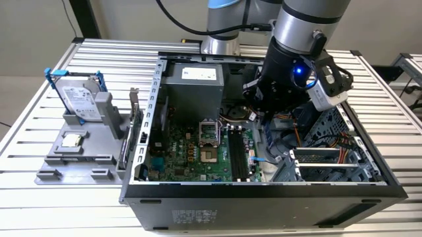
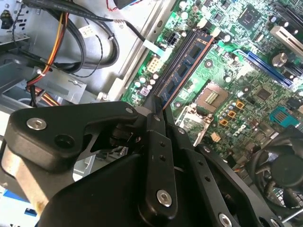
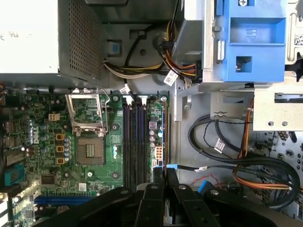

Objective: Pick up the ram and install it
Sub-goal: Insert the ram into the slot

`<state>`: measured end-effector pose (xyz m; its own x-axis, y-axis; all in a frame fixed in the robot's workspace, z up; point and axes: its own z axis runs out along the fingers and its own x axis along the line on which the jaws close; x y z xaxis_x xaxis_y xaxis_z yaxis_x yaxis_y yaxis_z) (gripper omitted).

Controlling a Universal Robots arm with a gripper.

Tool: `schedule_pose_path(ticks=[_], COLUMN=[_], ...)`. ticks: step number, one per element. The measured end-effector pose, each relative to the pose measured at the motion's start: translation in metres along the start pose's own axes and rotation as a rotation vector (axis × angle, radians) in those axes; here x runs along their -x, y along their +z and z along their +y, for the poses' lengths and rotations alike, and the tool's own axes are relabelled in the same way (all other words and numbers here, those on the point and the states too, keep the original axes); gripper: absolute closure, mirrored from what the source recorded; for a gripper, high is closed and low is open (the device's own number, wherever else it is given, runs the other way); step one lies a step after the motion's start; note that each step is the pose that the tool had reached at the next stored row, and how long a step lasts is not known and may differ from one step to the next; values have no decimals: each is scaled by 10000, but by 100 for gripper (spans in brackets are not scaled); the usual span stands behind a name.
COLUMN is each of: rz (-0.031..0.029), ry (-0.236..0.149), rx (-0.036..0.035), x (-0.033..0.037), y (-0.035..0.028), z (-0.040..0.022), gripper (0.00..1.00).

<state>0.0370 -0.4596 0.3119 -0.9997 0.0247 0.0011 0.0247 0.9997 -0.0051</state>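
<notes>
Item, gripper: in the second wrist view I saw its two black fingers drawn together, pinching the near end of the ram. Item, ram: blue stick with dark chips, held in the air, clear of the long black slots of the green motherboard, beside the open processor socket. Item, computer case: open, on a slatted metal table, arm reaching inside. Item, grey tray: on the exterior view's left, carrying a hard drive.
</notes>
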Motion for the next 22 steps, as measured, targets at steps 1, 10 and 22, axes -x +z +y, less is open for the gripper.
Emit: schedule_pose_path(ticks=[1,10,22], rz=[0,0,-1], ry=[0,-1,0], rx=[0,-2,-24], x=[0,0,-1], y=[2,117,333], z=[0,0,2], gripper=[100,100,100])
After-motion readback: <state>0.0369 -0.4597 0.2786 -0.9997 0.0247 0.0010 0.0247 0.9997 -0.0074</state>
